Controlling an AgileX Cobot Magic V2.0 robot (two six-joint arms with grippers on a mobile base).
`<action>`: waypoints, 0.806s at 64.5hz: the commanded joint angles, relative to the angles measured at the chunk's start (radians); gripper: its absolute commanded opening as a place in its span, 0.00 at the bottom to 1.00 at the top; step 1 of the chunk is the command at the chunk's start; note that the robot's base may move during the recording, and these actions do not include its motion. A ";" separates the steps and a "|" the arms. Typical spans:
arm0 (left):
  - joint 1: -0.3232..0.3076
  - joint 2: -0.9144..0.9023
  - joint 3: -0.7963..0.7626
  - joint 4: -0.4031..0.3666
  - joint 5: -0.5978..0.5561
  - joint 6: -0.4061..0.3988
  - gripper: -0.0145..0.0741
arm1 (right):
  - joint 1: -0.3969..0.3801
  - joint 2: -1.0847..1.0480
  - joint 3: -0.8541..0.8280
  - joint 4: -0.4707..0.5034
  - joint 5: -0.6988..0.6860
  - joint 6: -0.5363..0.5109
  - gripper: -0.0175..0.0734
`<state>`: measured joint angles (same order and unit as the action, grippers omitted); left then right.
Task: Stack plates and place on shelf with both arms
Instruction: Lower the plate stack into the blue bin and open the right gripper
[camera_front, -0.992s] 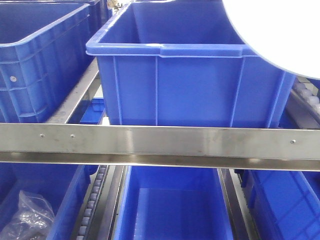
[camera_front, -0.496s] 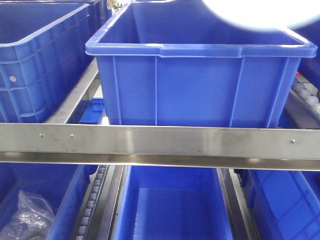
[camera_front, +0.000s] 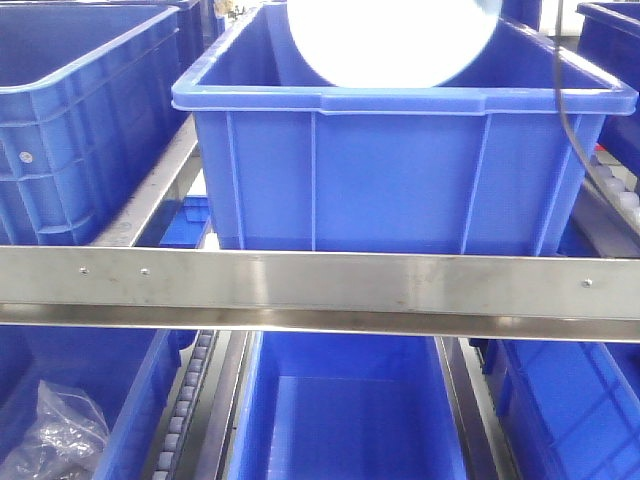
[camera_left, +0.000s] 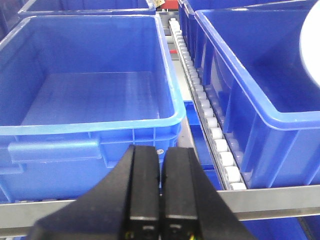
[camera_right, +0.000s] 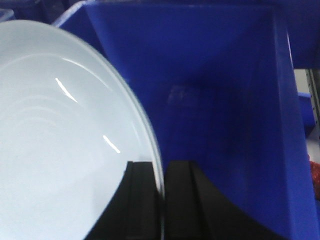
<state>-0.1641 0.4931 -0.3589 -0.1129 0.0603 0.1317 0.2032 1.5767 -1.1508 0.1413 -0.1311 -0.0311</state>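
A pale bluish-white plate (camera_front: 390, 40) hangs at the top centre of the front view, over the open middle blue crate (camera_front: 400, 170). In the right wrist view the plate (camera_right: 60, 140) fills the left side, held on edge. My right gripper (camera_right: 161, 175) is shut on its rim, one finger on each face. I cannot tell whether this is one plate or a stack. The plate's edge (camera_left: 311, 50) shows at the right of the left wrist view. My left gripper (camera_left: 160, 167) is shut on nothing, low in front of the shelf's steel front rail (camera_left: 270, 200).
The shelf rail (camera_front: 320, 285) crosses the front view, with blue crates above and below it. A large crate (camera_left: 90, 100) stands left of a white roller track (camera_left: 210, 125). A clear bag (camera_front: 50, 430) lies in the lower left crate. A dark cable (camera_front: 570, 100) hangs at the right.
In the front view the plate has moved left, from the top right corner to the top centre above the middle crate. The crates and the shelf have not moved.
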 joint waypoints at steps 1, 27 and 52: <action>0.001 0.005 -0.027 -0.008 -0.082 -0.006 0.26 | -0.002 -0.048 -0.049 -0.004 -0.100 -0.002 0.43; 0.001 0.005 -0.027 -0.008 -0.082 -0.006 0.26 | -0.004 -0.093 -0.046 -0.004 0.016 -0.003 0.62; 0.001 0.005 -0.027 -0.008 -0.082 -0.006 0.26 | -0.004 -0.306 0.050 -0.008 0.137 -0.003 0.26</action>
<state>-0.1641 0.4931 -0.3589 -0.1129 0.0603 0.1317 0.2032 1.3655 -1.1131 0.1405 0.0704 -0.0311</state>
